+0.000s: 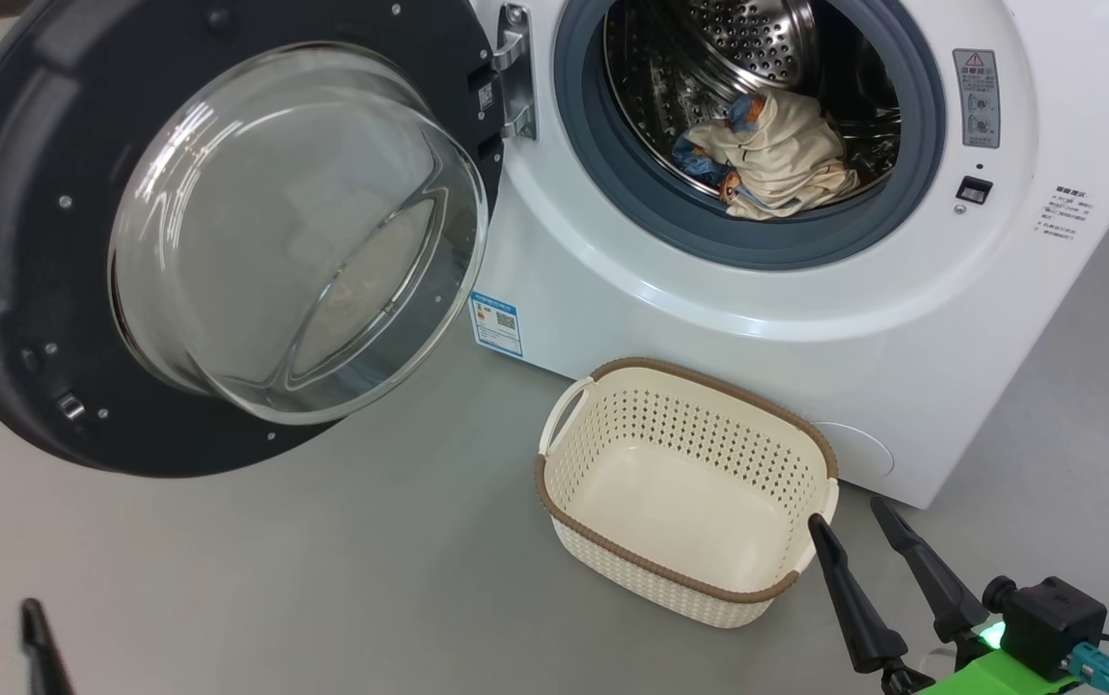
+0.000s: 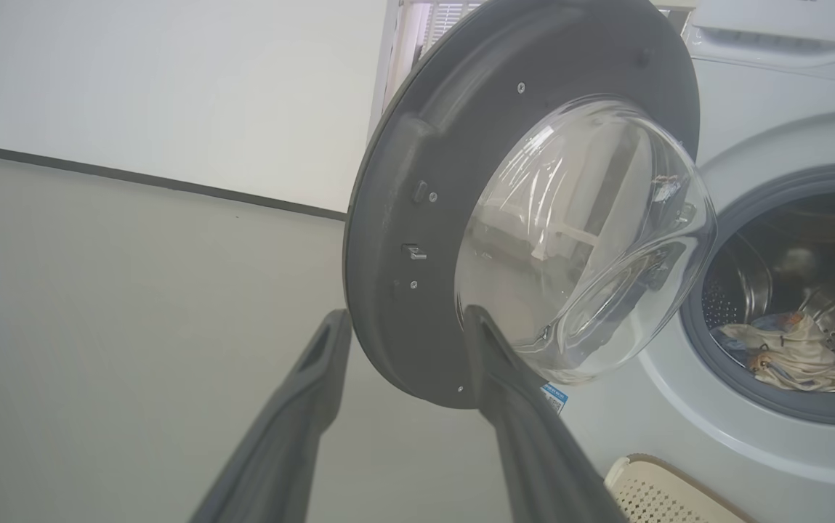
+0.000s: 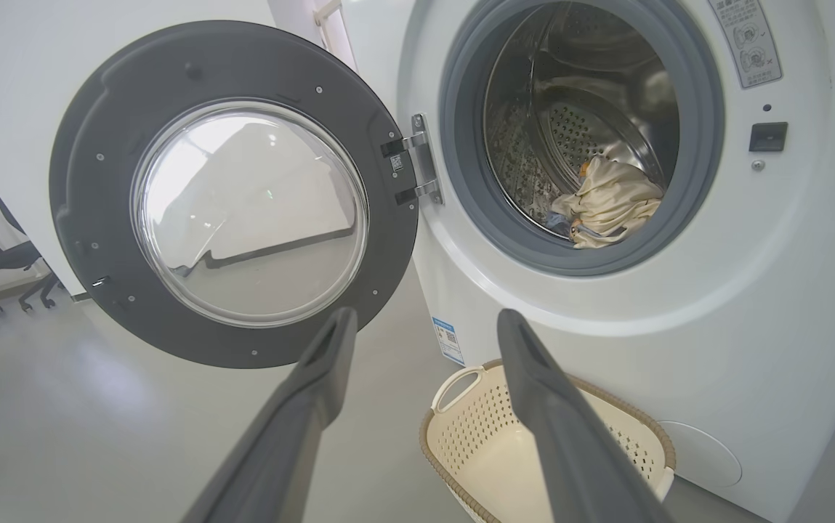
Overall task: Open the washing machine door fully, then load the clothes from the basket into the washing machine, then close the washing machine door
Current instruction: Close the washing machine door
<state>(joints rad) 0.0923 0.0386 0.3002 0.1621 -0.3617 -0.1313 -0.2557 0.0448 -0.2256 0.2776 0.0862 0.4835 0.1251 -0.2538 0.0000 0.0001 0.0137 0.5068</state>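
The washing machine door (image 1: 23, 241) stands swung wide open to the left of the washing machine (image 1: 805, 319), hanging on its metal hinge (image 1: 515, 72), with the bulging glass bowl facing out over the grey floor (image 1: 322, 579). The clothes (image 1: 771, 159) lie in a heap low in the steel perforated drum (image 1: 757, 39), behind the grey-blue gasket (image 1: 612, 193): a cream garment on top, with blue and orange printed fabric showing at its edges. The basket (image 1: 670, 425) sits on the floor just in front of the machine's lower front, to the right of the blue label (image 1: 496, 323), with nothing inside it. The right gripper (image 1: 848, 512) hovers just beside the basket's near right corner, its jaws spread wide and holding nothing. The left gripper (image 1: 4, 618) is low at the left, below the open door, its jaws also wide apart and empty; in the left wrist view the door's lower rim shows between its fingers (image 2: 315, 378).
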